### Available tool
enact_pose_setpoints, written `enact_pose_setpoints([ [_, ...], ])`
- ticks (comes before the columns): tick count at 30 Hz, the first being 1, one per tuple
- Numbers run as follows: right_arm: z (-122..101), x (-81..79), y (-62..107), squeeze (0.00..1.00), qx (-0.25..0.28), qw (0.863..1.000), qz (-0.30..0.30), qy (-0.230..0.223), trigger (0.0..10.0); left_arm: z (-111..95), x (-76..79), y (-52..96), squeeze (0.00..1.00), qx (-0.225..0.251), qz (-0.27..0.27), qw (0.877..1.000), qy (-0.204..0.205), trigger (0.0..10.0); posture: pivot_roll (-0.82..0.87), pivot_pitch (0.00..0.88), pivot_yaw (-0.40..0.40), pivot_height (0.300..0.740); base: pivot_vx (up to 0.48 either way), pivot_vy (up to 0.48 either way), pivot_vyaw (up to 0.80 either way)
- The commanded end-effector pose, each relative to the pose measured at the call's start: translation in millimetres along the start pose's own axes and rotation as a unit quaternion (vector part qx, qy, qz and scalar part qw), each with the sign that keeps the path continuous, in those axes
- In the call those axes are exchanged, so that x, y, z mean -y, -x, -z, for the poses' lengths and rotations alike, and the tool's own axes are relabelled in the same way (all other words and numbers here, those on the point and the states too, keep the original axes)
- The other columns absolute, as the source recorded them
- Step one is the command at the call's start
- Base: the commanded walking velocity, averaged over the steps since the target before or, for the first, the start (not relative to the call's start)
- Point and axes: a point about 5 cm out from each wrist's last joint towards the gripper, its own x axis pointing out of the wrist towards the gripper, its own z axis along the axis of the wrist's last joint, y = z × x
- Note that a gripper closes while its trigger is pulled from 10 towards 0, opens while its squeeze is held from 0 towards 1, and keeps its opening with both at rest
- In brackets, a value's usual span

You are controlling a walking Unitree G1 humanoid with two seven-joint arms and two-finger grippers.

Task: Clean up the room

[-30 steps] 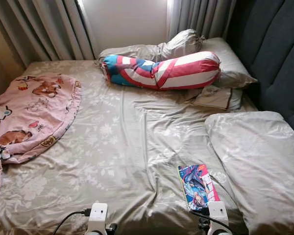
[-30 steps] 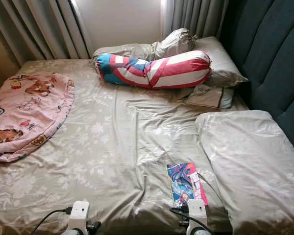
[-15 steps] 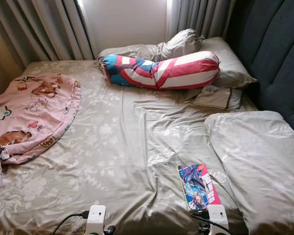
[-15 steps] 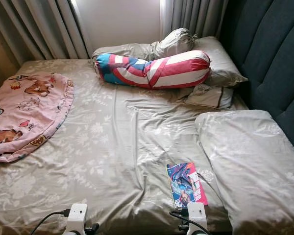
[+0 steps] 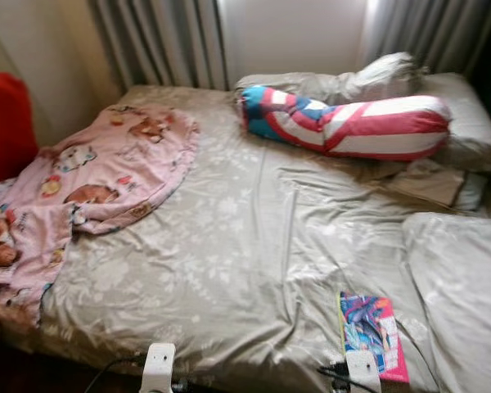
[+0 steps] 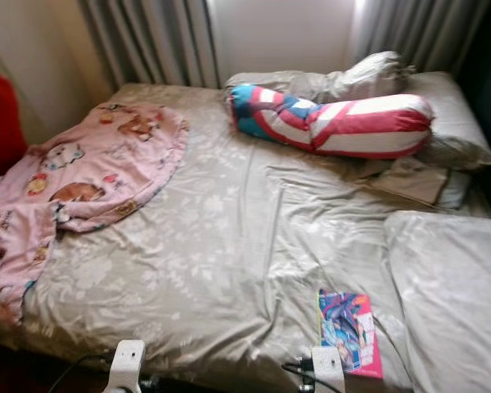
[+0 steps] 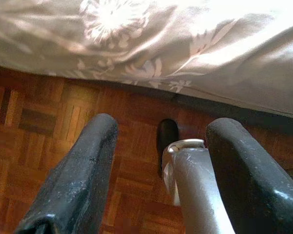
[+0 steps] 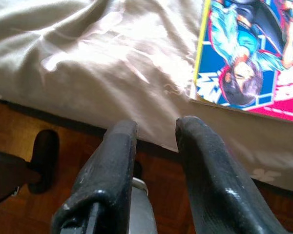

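Observation:
A grey flowered bed sheet [image 5: 229, 254] covers the bed in front of me. A colourful comic book [image 5: 371, 332] lies flat near the bed's front edge, towards the right. A pink cartoon blanket [image 5: 106, 172] is rumpled over the left side and hangs off the edge. My right gripper [image 8: 156, 127] hangs low at the bed's front edge, open and holding nothing, with the comic book [image 8: 249, 53] just beyond its fingers. My left gripper [image 7: 163, 129] is open too, empty, over the parquet floor [image 7: 49, 122] below the sheet's hem.
A red, white and blue striped bolster [image 5: 344, 123] lies along the far side of the bed among grey pillows. A big grey pillow [image 5: 458, 286] fills the right side. Something red [image 5: 4, 123] stands left of the bed. Grey curtains [image 5: 164, 41] hang behind.
The whole picture has shifted right, so the camera has turned left; the red thing and more of the pink blanket came into view. Nothing on the bed moved.

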Motion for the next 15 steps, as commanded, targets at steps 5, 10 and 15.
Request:
enact_pose_setpoints([
  [5, 13.8, -20.0, 2.9, 0.0, -0.015, 1.0, -0.011, -0.005, 10.0, 2.9, -2.0, 0.7, 0.0, -0.003, 0.001, 1.0, -0.004, 10.0, -0.09, 0.0, 0.008, 0.74, 0.0, 0.0, 0.8],
  [10, 6.8, -16.9, 1.3, 0.0, -0.003, 1.0, -0.007, -0.025, 10.0, 1.9, -1.4, 0.6, 0.0, 0.0, 0.004, 1.0, 0.002, 10.0, -0.09, 0.0, 0.006, 0.74, 0.0, 0.0, 0.48],
  [15, 5.9, -27.3, 1.1, 0.0, -0.001, 1.0, -0.013, -0.024, 10.0, 2.3, -2.5, 0.7, 0.0, -0.001, 0.003, 1.0, 0.006, 10.0, -0.09, 0.0, 0.006, 0.74, 0.0, 0.072, 0.0],
])
